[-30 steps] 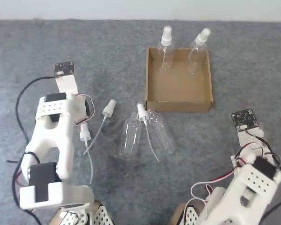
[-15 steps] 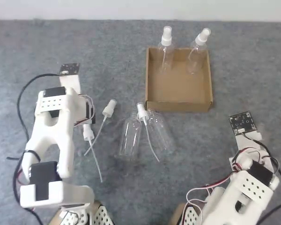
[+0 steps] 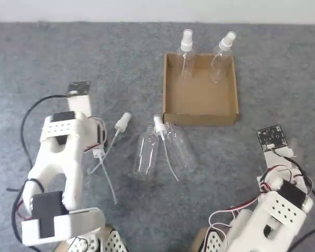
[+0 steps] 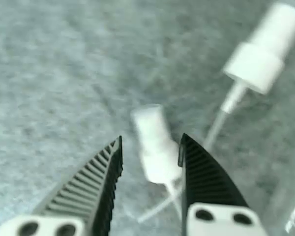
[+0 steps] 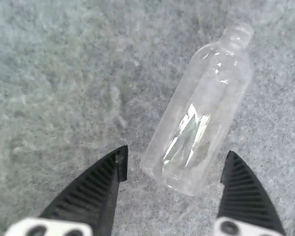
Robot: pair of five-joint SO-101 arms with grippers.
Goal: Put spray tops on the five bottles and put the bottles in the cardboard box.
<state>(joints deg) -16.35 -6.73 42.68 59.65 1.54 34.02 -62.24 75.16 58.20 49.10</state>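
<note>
Nearest the bases, on grey carpet [image 3: 262, 63]: right gripper [image 5: 176, 153] partly open and holding nothing, fingers either side of the base end of a capless bottle [image 5: 201, 113] lying flat, clear of its walls. Across from it, left gripper [image 4: 151, 139] partly open over a white spray top [image 4: 155, 150] on the carpet, one finger just beside the cap, the other standing off, nothing clamped; thin dip tube [image 3: 107, 181] trailing toward the arm's base. Just beyond, a second spray top [image 3: 123, 122], likewise loose, tube angled toward the first. At mid-table, two more clear bottles [image 3: 146, 152] down on their sides, close together, necks toward the cardboard box [image 3: 199, 118], a third spray top [image 3: 158, 125] lying between the necks, tube running back along them. Farther off, that box, open-topped, and upright inside against its far wall, one topped bottle [image 3: 186, 60] and a second topped bottle [image 3: 220, 58], set apart, sprayers fitted.
</note>
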